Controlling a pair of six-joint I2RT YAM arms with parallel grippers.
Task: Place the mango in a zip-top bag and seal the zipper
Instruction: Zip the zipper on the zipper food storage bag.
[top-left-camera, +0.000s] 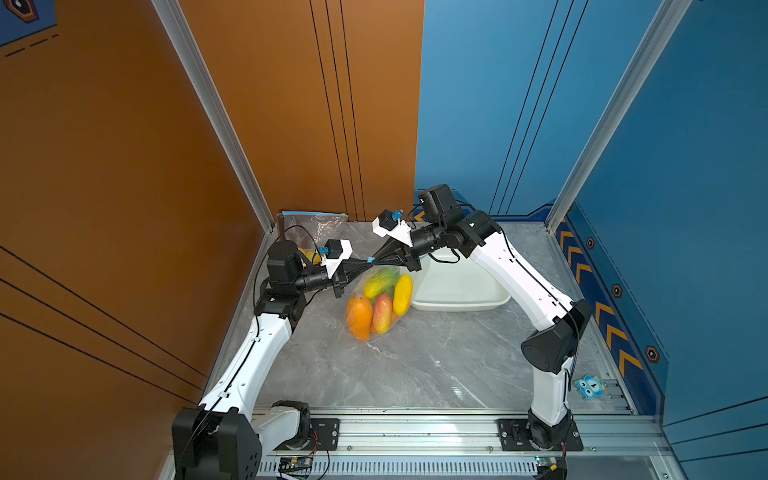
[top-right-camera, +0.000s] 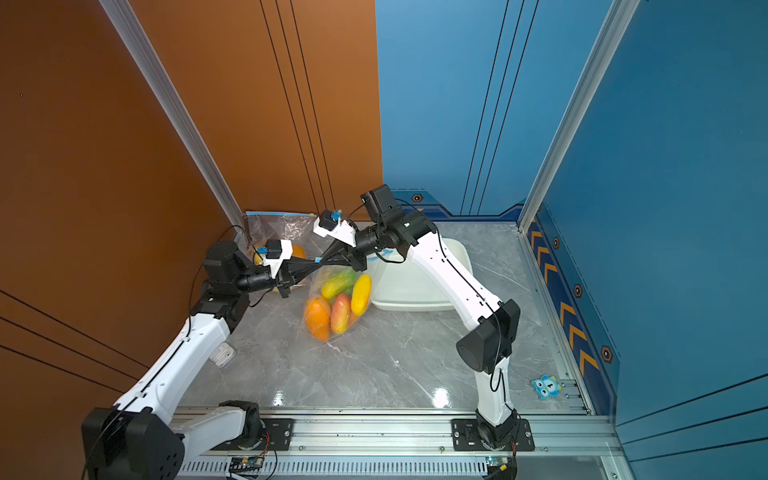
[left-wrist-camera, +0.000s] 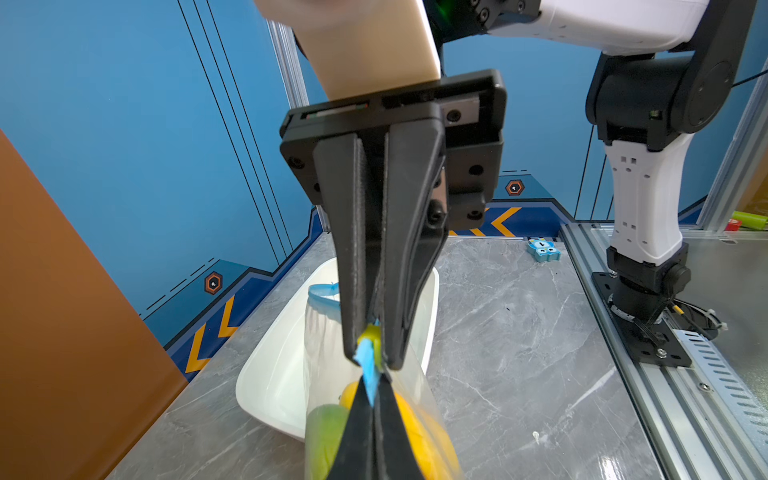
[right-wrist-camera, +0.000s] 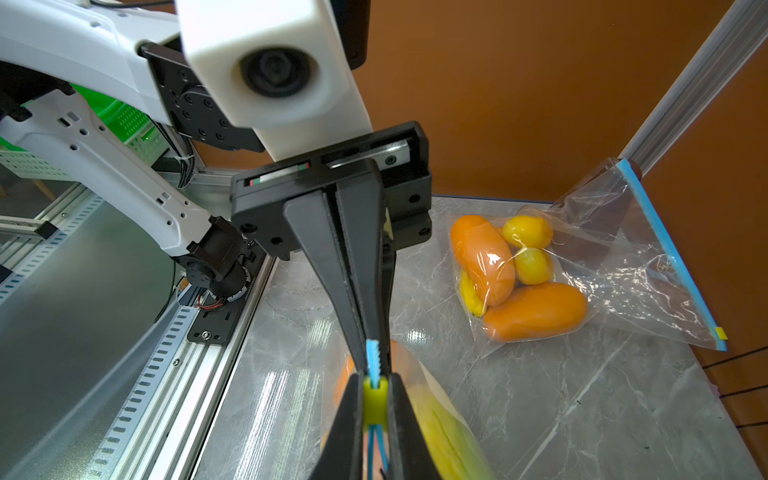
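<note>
Open passage: the near half of the grey marble-pattern tabletop (top-left-camera: 395, 374) lies bare between the two arm bases.

Obstructions:
- The clear zip-top plastic bag of mangoes (top-left-camera: 376, 305) at centre. The left gripper (top-left-camera: 367, 262) and right gripper (top-left-camera: 375, 260) meet tip to tip above it, both clamped on its zipper.
- The white rectangular plastic tub (top-left-camera: 457, 291), just right of the bag.
- A second clear filled bag (top-left-camera: 318, 228) in the far-left corner.

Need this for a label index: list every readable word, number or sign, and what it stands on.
"1": on the blue owl tag.
Orange chevrons: arrow signs on the blue wall, wordless.
Hexagon badges on that wall: too small to read.
</note>
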